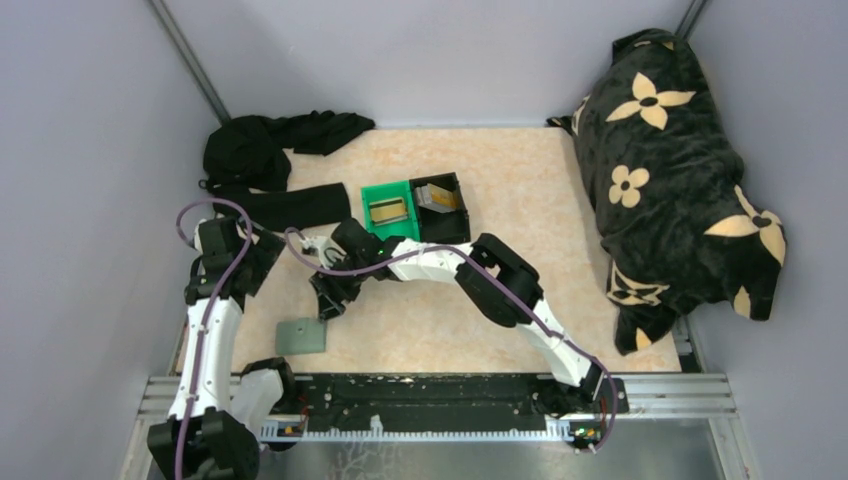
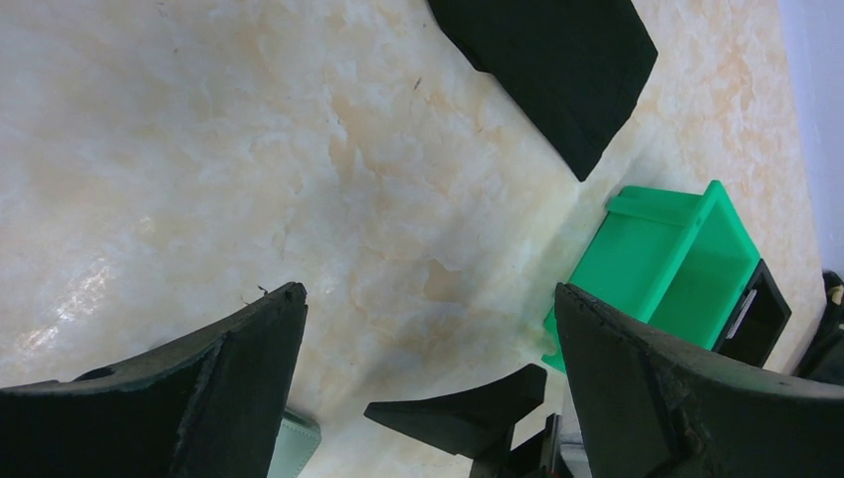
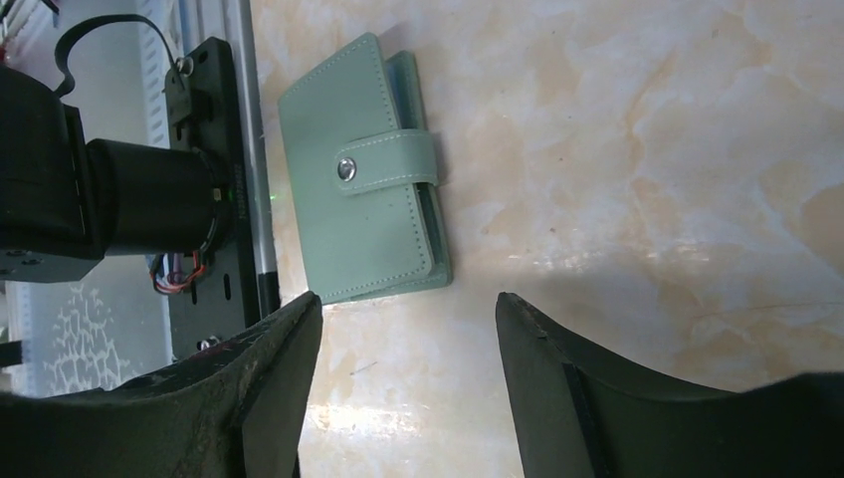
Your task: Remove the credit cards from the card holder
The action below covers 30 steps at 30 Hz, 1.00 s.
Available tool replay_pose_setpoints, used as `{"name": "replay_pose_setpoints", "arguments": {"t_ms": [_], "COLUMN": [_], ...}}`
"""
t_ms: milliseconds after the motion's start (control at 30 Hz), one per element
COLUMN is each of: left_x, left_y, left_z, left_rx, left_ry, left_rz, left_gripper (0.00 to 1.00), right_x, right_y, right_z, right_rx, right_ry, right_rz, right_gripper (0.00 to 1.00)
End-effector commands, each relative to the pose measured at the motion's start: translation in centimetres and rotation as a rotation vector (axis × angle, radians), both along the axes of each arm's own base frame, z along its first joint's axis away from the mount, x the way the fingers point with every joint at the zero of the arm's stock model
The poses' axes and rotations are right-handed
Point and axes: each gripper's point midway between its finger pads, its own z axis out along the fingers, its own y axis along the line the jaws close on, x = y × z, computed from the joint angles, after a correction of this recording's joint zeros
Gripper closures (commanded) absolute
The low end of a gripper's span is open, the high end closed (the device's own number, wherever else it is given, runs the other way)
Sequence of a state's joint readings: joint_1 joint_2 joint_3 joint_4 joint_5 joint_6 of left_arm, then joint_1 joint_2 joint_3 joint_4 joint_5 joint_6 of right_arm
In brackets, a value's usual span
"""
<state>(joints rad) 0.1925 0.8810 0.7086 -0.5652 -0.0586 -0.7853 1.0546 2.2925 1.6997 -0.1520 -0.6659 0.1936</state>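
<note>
**Card holder closed on the worktop, both end effectors open and empty**

Nearest you, towards the left of the worktop, the card holder lies flat and shut, its strap snapped across the front panel. Nothing is touching it.

Just beyond it, your right arm reaches across to the left. The right end effector hangs over the marble surface with its fingers spread wide, and holds nothing. In its wrist view the card holder sits close ahead of the fingertips, apart from them.

To the left, your left end effector is also fully spread and empty, above bare worktop.

Farther back, near the middle, a green bin and a black bin stand side by side, touching. The credit cards are here: a tan-gold one lies in the green bin, and another leans tilted in the black bin.

At the far left lies crumpled black cloth. At the far right rests a black pillow with cream flowers.
</note>
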Motion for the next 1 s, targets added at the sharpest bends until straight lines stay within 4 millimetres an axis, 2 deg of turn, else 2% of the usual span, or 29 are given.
{"name": "replay_pose_setpoints", "arguments": {"t_ms": [0, 167, 500, 667, 833, 900, 967], "left_x": [0.1, -0.2, -0.6, -0.7, -0.8, -0.8, -0.7], "left_y": [-0.5, -0.6, -0.6, -0.8, -0.9, -1.0, -1.0], "left_z": [-0.1, -0.4, -0.3, -0.4, -0.5, -0.7, -0.7], "left_rx": [-0.013, -0.019, -0.005, -0.01, -0.012, -0.015, -0.016], "left_ry": [-0.023, -0.022, -0.026, -0.027, -0.029, -0.027, -0.03], "left_rz": [-0.029, -0.033, -0.042, -0.048, -0.055, -0.057, -0.059], "left_gripper": [0.0, 0.0, 0.0, 0.0, 0.0, 0.0, 0.0], "right_x": [-2.4, -3.4, -3.1, -2.2, -0.9, -0.4, -0.1], "right_y": [0.5, 1.1, 1.7, 1.9, 2.2, 2.6, 3.0], "right_z": [-0.4, -0.7, -1.3, -1.8, -1.4, -1.2, -1.1], "right_rx": [0.009, -0.004, -0.015, -0.035, -0.048, -0.044, -0.044], "right_ry": [0.01, -0.003, 0.001, -0.026, -0.075, -0.081, -0.085], "right_rz": [0.061, 0.085, 0.079, 0.037, -0.007, -0.021, -0.029], "right_gripper": [0.35, 0.37, 0.4, 0.43, 0.43, 0.48, 0.57]}}
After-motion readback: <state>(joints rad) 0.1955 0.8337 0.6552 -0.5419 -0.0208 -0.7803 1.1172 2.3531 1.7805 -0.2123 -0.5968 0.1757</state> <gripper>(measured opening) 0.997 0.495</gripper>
